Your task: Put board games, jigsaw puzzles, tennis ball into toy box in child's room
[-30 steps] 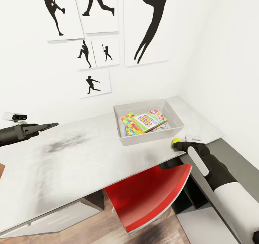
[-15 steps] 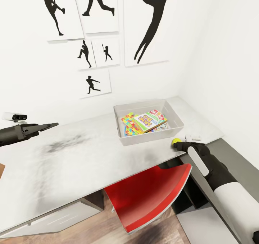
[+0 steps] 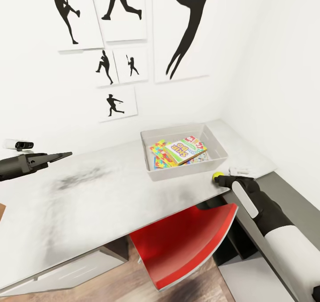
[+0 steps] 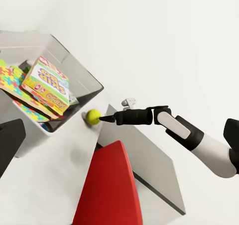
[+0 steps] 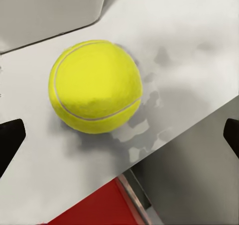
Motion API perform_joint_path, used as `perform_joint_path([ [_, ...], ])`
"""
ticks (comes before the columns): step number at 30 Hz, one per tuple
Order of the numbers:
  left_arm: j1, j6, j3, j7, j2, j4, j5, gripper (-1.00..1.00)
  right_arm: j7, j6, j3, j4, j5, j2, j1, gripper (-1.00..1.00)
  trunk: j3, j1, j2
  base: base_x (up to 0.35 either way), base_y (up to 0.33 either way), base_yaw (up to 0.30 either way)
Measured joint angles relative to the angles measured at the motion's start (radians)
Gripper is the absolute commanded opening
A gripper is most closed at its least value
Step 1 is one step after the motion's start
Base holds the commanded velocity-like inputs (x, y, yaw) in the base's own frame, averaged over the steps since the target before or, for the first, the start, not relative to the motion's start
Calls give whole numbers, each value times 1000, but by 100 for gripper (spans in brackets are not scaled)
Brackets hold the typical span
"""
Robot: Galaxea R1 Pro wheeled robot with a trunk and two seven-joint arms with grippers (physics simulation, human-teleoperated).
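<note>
The light-grey toy box (image 3: pixel 187 172) stands on the pale table (image 3: pixel 102 195) near the right corner. Inside lie board games (image 3: pixel 185 149) with bright covers on top of the jigsaw puzzles (image 3: pixel 158 154); they also show in the left wrist view as board games (image 4: pixel 47 83) and jigsaw puzzles (image 4: pixel 12 80). The yellow tennis ball (image 3: pixel 218 175) rests on the table just outside the box's near right corner. My right gripper (image 3: pixel 223 179) is open, its tips at the ball (image 5: pixel 94 85), one finger (image 5: pixel 10 140) on each side. My left gripper (image 3: pixel 62 155) hovers open over the table's left part, holding nothing.
A red chair (image 3: pixel 186 239) is tucked under the table's front edge. A lower dark grey-topped cabinet (image 3: pixel 295 202) adjoins on the right. The small white object (image 3: pixel 240 171) beside the ball is my right wrist camera. Baseball silhouette pictures (image 3: pixel 186 30) hang on the wall behind.
</note>
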Motion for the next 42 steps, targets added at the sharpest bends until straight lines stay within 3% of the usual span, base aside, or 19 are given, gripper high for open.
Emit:
perform_joint_path([
  [42, 0, 0, 0, 0, 0, 0, 0, 100, 0, 1, 0, 2, 0, 1, 0, 100, 0, 0, 0, 21, 4, 0],
])
